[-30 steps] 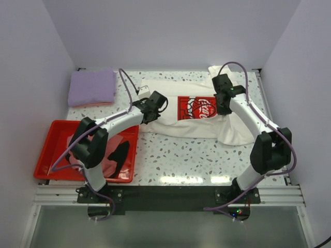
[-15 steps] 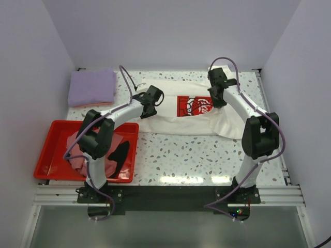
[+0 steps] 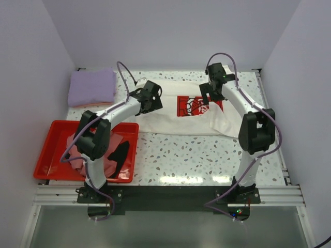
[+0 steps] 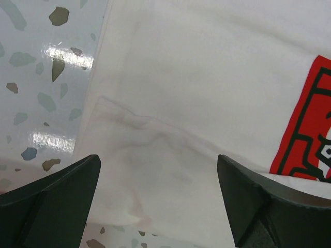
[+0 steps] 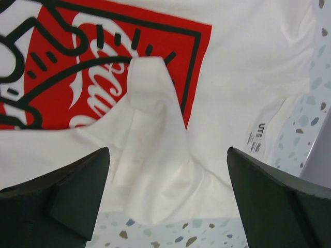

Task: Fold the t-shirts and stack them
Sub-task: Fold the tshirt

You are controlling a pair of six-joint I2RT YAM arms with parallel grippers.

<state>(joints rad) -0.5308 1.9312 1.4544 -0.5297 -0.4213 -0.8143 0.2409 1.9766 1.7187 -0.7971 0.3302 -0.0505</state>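
Note:
A cream-white t-shirt (image 3: pixel 173 121) with a red chest print (image 3: pixel 190 106) lies spread across the back middle of the table. My left gripper (image 3: pixel 149 99) hovers over its left part, open, with only cloth below the jaws (image 4: pixel 159 170). Over the right end of the print my right gripper (image 3: pixel 212 92) also stands open (image 5: pixel 168 155); nothing sits between its fingers, and a loose flap of cloth (image 5: pixel 150 103) lies over the print's (image 5: pixel 77 67) edge. A folded lavender t-shirt (image 3: pixel 92 88) rests at the back left.
At the front left a red tray (image 3: pixel 49 150) holds a pink t-shirt (image 3: pixel 76 155) and a black one (image 3: pixel 120 154). White walls close in the table on three sides. Bare speckled tabletop (image 3: pixel 191 155) stretches in front of the white shirt.
Both grippers went from shut to open and let go of the white shirt. Both arms moved toward the back, carrying the cloth with them; the shirt now lies shorter front to back.

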